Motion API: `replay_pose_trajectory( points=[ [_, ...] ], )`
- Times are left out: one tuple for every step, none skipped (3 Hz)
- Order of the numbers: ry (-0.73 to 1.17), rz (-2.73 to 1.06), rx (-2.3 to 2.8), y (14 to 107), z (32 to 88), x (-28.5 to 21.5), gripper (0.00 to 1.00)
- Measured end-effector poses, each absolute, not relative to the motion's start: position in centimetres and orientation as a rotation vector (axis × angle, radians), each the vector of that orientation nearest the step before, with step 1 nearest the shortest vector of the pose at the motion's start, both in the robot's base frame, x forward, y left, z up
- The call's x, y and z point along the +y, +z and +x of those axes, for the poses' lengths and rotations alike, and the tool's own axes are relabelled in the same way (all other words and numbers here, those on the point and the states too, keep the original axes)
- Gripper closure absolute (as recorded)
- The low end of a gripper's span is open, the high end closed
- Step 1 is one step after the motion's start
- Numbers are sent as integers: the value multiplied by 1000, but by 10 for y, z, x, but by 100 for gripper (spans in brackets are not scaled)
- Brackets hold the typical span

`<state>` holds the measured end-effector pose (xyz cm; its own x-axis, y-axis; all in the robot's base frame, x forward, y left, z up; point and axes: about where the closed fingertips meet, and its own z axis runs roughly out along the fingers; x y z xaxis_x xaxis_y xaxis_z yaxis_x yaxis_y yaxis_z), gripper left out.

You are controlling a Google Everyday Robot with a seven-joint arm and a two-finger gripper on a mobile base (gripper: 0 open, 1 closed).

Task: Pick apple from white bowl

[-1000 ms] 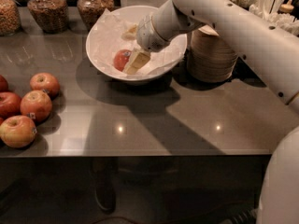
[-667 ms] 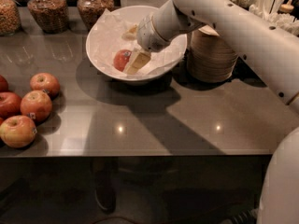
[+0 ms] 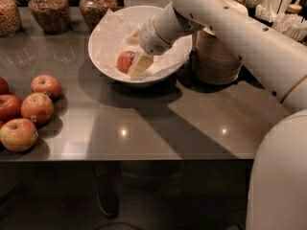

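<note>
Bench: dark grey bench, smooth and glossy, showing light spots and shadows.
White bowl: large, wide, glossy white bowl with sloping sides, standing at the rear middle of the bench.
Lining: crumpled white paper, creased, spilling over the bowl's rim.
Apple: small round orange-red apple with a pale sticker near its top, lying on the paper inside the white bowl, toward the front.
Claw: cream-coloured claw at the end of the smooth white arm, lowered into the bowl, its tip just beside the apple's right side.
Claw state: partly open, not gripping the apple.
Other fruit: red-and-yellow mottled apples, grouped at the bench's left edge, well apart from the bowl.
Stack: ribbed cream disposable bowls, just right of the white bowl.
Jars: rounded glass jars with grainy brown contents, along the rear.
</note>
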<state>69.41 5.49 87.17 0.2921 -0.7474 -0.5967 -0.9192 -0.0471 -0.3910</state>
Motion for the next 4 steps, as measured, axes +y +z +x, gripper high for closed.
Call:
replay_pose_trajectory(
  points=[
    [305,-1846,1526,866,699,56,29],
    [317,-1857,1549,861,701,57,36],
    [334,-1869,1568,858,700,57,55],
    [345,-1878,1580,857,697,55,79]
  ],
)
